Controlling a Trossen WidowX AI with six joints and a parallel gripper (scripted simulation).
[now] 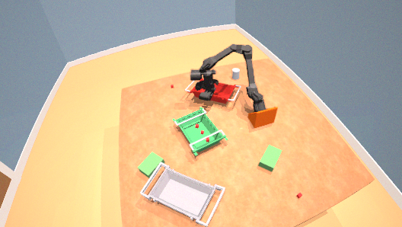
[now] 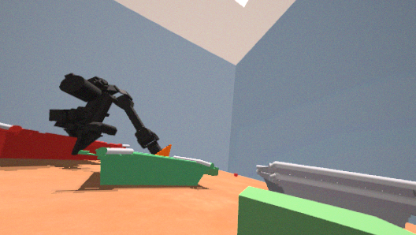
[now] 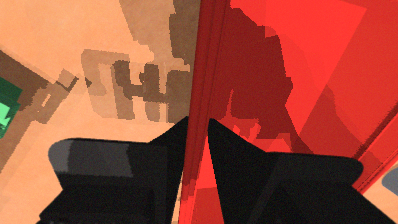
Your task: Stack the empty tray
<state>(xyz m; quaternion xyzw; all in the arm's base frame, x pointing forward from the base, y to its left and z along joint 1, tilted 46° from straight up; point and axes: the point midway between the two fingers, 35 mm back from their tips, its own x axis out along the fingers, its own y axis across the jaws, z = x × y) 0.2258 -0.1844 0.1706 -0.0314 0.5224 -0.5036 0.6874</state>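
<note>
Gripping the red tray [image 1: 222,100] [image 2: 35,146] [image 3: 201,75] by one edge [image 3: 206,55]

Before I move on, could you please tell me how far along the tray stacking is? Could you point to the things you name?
Both white bars [image 1: 215,135] [image 2: 120,151] already lie across the top of the loaded green tray [image 1: 186,133] [image 2: 150,169] [image 3: 7,92]. In hand: the gripper [image 1: 205,89] [image 2: 76,151] [image 3: 199,122] is closed on one side wall of the red tray [image 1: 224,91] [image 2: 39,146] [image 3: 320,55]. Left: carry that tray over, set it level on the bars and release it.
</note>
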